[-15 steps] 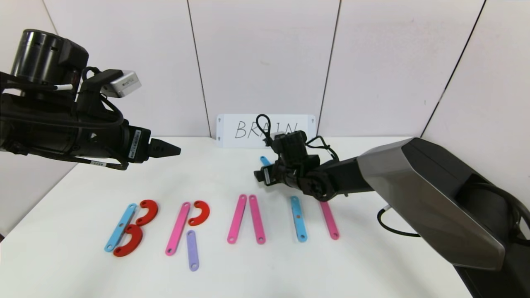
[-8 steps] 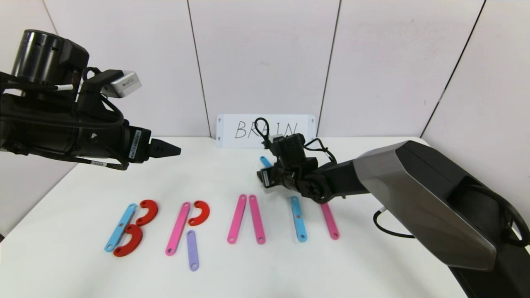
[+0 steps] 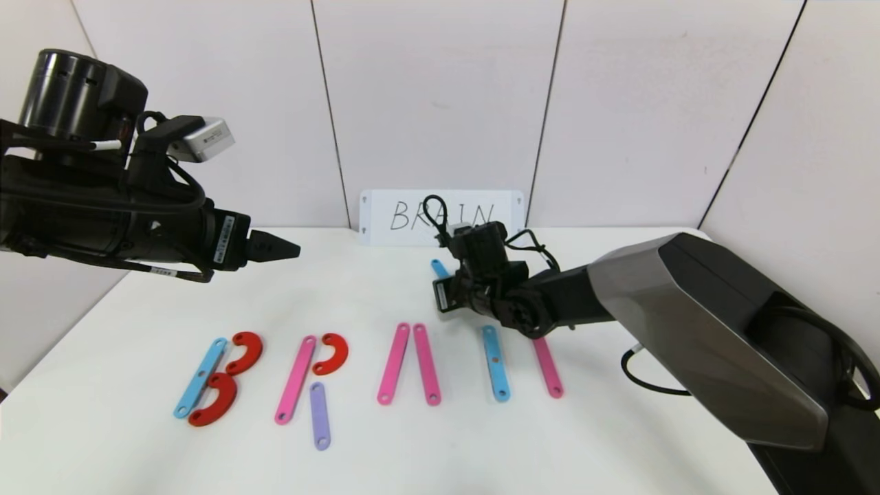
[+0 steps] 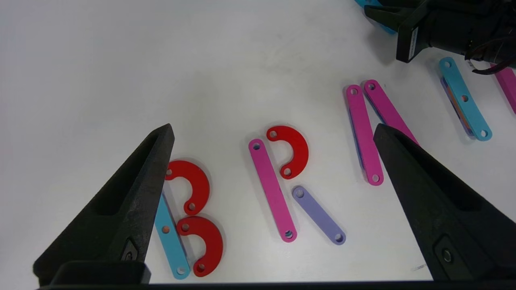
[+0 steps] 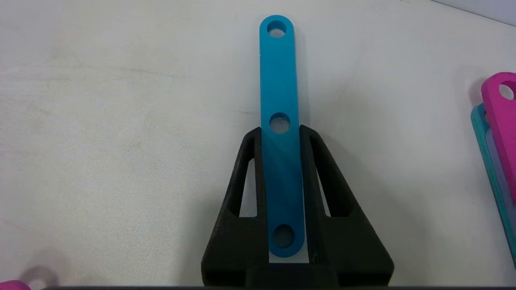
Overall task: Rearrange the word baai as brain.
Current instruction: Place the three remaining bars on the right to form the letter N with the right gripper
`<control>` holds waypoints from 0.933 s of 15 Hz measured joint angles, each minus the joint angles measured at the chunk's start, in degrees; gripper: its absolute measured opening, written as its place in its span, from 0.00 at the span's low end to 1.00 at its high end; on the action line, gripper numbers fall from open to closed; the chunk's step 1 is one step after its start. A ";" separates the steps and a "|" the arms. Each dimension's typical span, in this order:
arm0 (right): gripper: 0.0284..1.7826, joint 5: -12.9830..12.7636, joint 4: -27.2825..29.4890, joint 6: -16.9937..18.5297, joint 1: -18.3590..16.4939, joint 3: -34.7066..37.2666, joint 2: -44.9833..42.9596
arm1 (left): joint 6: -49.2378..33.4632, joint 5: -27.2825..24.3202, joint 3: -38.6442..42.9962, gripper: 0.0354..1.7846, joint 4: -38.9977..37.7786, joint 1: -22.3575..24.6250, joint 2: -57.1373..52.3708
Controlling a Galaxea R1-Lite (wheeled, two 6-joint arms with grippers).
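The word lies in a row on the white table (image 3: pixel 137 454). A blue strip (image 3: pixel 199 377) with two red curves (image 3: pixel 246 350) makes a B. A pink strip (image 3: pixel 295 379), a red curve (image 3: pixel 333 353) and a purple strip (image 3: pixel 320 416) make an R. Then come two leaning pink strips (image 3: pixel 393 363), a blue strip (image 3: pixel 495 364) and a pink strip (image 3: pixel 548 368). Behind the row, my right gripper (image 5: pixel 281 133) is shut on another blue strip (image 5: pixel 278 72) that lies flat; its far end (image 3: pixel 437 265) pokes out. My left gripper (image 3: pixel 289 249) hangs open high over the B and R (image 4: pixel 273 128).
A white card (image 3: pixel 405 216) with BRAIN handwritten on it leans on the back wall. My right arm (image 3: pixel 687 323) stretches across the table's right side, over the top of the last pink strip. Wall panels close off the back and right.
My right gripper's fingers have closed onto the blue strip behind the row. The right arm shifted only slightly. The left arm has not moved.
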 joint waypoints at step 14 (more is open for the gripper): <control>0.14 4.22 -9.58 -0.66 -3.97 36.33 -27.43 | 0.00 -0.17 -0.09 0.97 0.02 0.12 -0.05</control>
